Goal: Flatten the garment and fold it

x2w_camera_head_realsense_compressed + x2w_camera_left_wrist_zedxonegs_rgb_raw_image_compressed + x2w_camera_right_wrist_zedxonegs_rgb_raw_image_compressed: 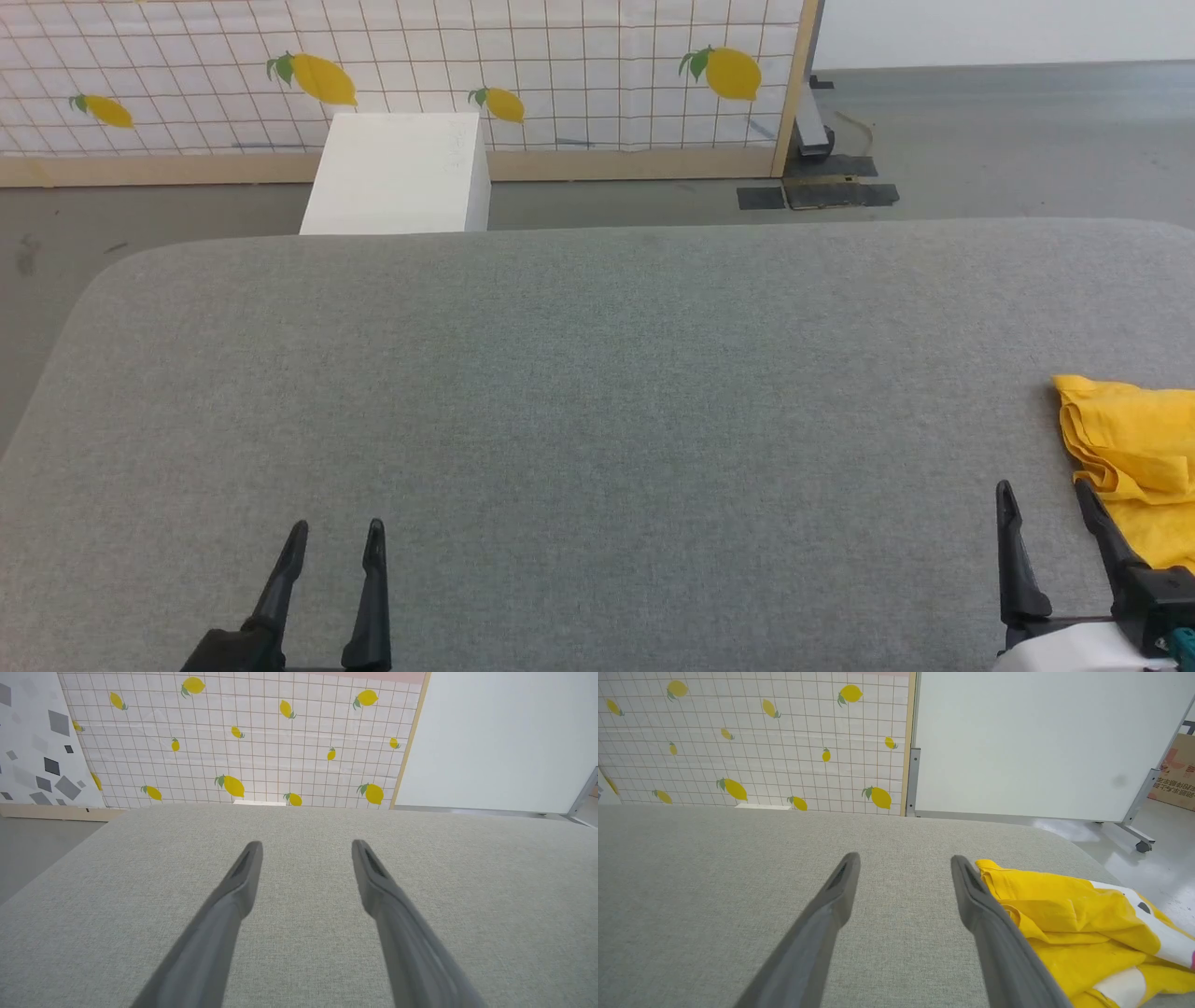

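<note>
The left gripper (337, 526) sits at the lower left of the head view, its two dark fingers spread apart with nothing between them, above bare grey cloth; the right gripper (1043, 485) sits at the lower right, its fingers likewise parted and empty; both point away from the robot across the table (597, 373), a broad surface covered in grey woven fabric with rounded far corners. The garment (1134, 448) lies crumpled on the table's right edge, just beside the right gripper's outer finger (994, 933); whether that finger touches the cloth cannot be told; the fabric is mustard yellow, bunched in soft folds with a hemmed edge turned toward the table's middle, and in the right wrist view white patches (1162, 938) show on its far side; it is well apart from the left gripper. Beyond the table stands a white box (397, 177) on the grey floor (1008, 140), and behind it a screen (579, 103) of white gridded cloth printed with lemons and framed in pale wood; to the right of the screen stands a plain white panel (1041, 742) on a wheeled metal frame.
</note>
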You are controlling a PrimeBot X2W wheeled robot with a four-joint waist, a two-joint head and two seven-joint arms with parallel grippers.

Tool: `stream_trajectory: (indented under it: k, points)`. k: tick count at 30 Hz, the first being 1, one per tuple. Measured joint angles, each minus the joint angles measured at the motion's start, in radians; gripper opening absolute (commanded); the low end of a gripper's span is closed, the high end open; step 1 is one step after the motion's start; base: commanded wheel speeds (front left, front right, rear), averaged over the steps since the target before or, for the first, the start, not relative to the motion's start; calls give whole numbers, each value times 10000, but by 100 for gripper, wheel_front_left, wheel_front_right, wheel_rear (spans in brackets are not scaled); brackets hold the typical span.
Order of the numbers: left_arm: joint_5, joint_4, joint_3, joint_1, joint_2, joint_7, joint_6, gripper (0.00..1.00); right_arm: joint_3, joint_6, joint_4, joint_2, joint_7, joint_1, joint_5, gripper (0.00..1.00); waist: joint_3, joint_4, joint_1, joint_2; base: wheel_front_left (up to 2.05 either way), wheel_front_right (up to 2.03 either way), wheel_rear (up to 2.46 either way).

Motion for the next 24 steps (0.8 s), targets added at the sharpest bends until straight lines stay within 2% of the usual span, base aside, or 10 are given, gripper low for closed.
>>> stream_trajectory:
  k: [7, 8, 24]
  points:
    - [19, 52, -71, -45, -25, 0, -155, 100, -29, 0, -63, 0, 0, -73, -42, 100, 17, -4, 0, 0, 0, 0, 0]
    - [19, 36, -65, -58, -23, 4, -176, 0, -27, 2, -69, 0, 2, -90, -44, 0, 21, -2, 0, 0, 0, 0, 0]
    - [46, 84, -52, -77, -23, 194, -121, 0, 86, 2, -81, 0, 196, -81, -35, 0, 5, -3, 0, 0, 0, 0, 0]
